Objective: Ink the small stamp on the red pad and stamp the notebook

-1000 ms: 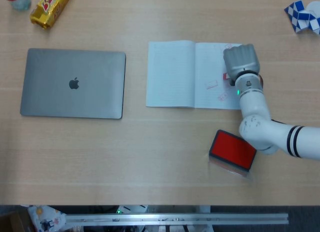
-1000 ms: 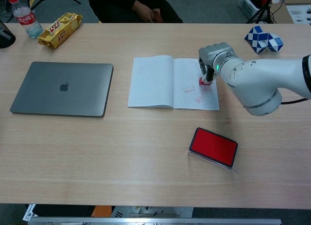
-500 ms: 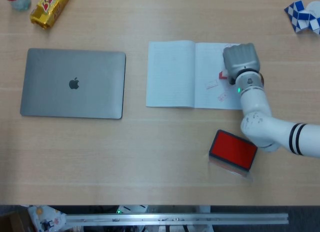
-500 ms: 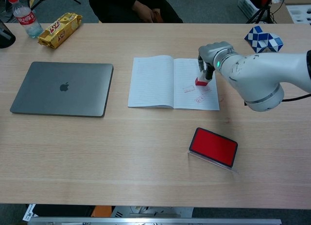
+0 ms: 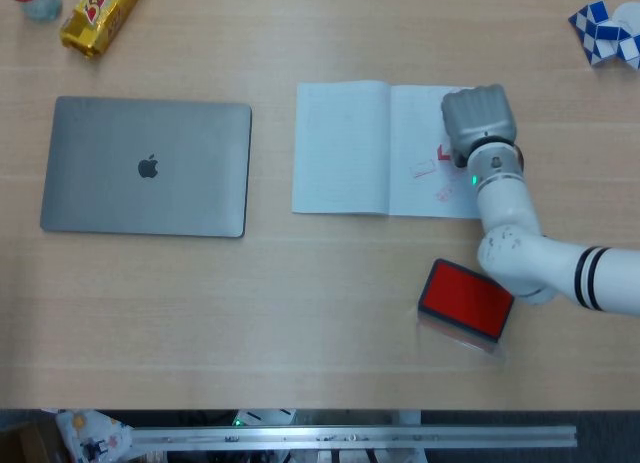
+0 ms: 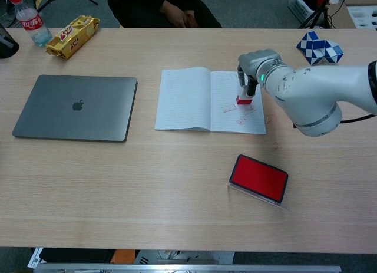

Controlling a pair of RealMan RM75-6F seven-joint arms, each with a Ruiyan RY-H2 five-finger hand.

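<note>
Stamp held upright over the notebook's right page, w/ red marks just below it

The small stamp [image 6: 242,98] is gripped by the right hand [image 6: 254,68], fingers closed round its whitish handle, red base pointing down at the right page of the notebook [image 6: 194,99]. In the chest view the base looks to be at or barely off the paper; contact can't be told for sure. Red prints are seen on the page just toward the near edge of the stamp, approx. beside it, so any next press is judged to need bare paper further toward the spine or the far edge. The red pad [image 6: 258,178] lies on the table [image 6: 147,184], well apart from the notebook, nearer the robot and below the right forearm. The stamp's long axis is vertical. The left hand isn't in either view.
</note>
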